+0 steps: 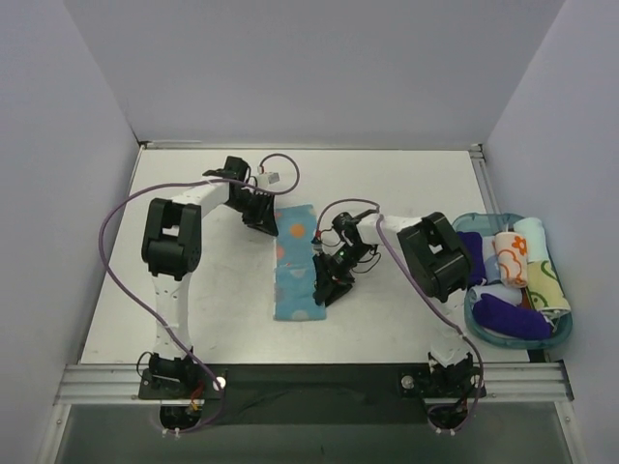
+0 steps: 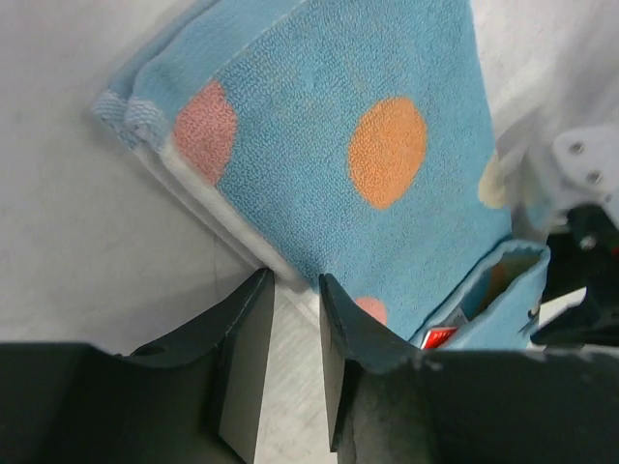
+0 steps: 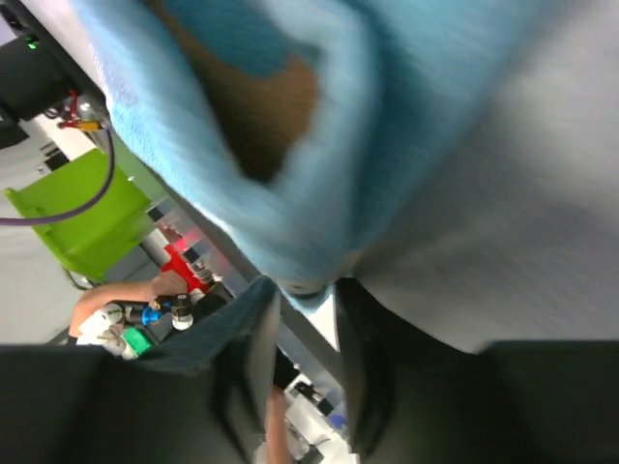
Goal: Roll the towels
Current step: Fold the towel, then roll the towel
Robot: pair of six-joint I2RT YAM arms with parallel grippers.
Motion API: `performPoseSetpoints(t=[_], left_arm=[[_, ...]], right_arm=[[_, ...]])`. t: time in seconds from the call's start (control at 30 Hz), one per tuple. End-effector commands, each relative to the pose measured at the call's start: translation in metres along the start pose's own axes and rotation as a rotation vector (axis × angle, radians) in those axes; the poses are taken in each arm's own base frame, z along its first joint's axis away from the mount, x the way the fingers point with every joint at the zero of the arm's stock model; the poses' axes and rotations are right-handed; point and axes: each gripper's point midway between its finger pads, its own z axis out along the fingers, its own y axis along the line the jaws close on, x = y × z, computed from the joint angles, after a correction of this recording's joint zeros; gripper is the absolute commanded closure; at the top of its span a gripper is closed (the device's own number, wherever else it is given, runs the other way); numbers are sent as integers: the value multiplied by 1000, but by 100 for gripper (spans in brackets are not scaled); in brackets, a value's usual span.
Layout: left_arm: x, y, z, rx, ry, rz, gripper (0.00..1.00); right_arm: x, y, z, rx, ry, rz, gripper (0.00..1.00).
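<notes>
From above, we see one light blue terry towel with orange dots (image 1: 293, 263) lying as a long strip mid-table, its edges partly hidden. In the left wrist view, the left gripper (image 2: 294, 282) shows a narrow slit at the hem; whether it pinches, we cannot tell. The right wrist view is blurred: the right gripper (image 3: 305, 295) is open at a lifted fold.

We see bare table (image 1: 208, 309) left of the blue towel (image 1: 293, 271) and in front of it, free for passing. The left hand (image 1: 265, 223) crowds the towel's far left corner, and the right hand (image 1: 326, 288) is open at its right edge. A basket (image 1: 567, 329) of rolled cloths blocks the table's right side.
</notes>
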Motion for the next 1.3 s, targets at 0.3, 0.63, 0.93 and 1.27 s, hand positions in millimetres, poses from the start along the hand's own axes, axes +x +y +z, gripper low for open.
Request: performPoseSetpoints(t=[0.3, 0.63, 0.93, 1.27], left_arm=[[-31, -50, -123, -24, -330, 387, 36], [91, -99, -127, -173, -246, 1141, 27], [163, -127, -60, -211, -89, 1522, 34], [202, -148, -10, -138, -3, 1612, 45]], right_arm=[[-8, 17, -81, 51, -204, -104, 53], [-47, 60, -56, 23, -197, -201, 63], [-62, 18, 0, 53, -121, -123, 67], [-59, 2, 12, 62, -105, -85, 68]])
